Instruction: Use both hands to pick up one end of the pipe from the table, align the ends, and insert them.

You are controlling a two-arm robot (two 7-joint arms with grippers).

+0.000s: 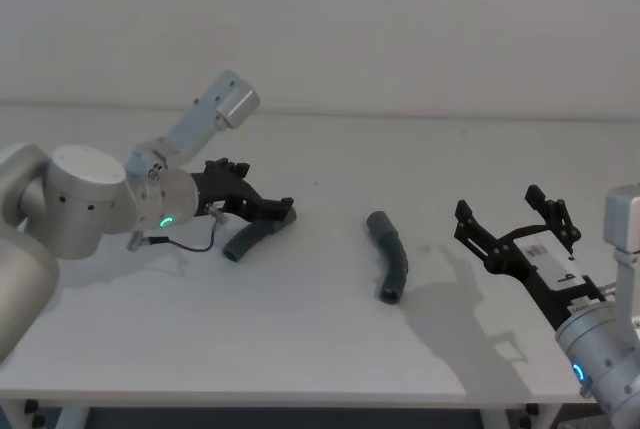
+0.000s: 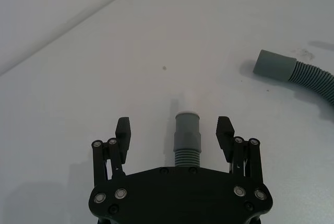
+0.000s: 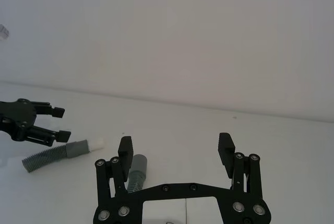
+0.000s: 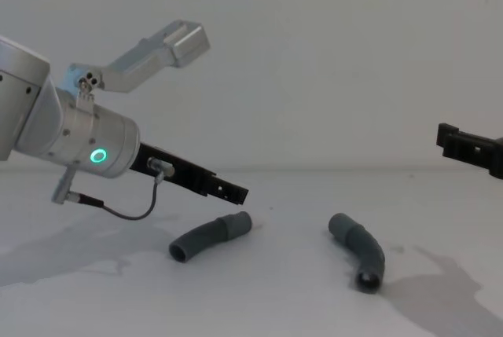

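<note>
Reaching in from the left side, the left arm (image 1: 90,199) is being held low and slanting down over the table (image 1: 300,339), its green ring (image 4: 98,156) glowing. The left pincer (image 1: 280,211) is being kept apart, just above the left pipe piece (image 1: 250,239), which is lying on the table. In the left wrist view the smooth cuff (image 2: 188,130) of this piece is being shown between the two fingers (image 2: 123,130), with a gap on each side, and a paler narrow tip (image 2: 186,101) is being seen beyond it. From the side, in the chest view, the pincer is hanging just over the cuff; whether it is touching cannot be told. The right pincer (image 1: 498,202) is being held above the table at the right, its jaws wide apart and gripping nothing, well apart from the right pipe piece (image 1: 390,254), which is lying bent near the table's middle. A thin cable (image 1: 190,244) is hanging under the left wrist.
</note>
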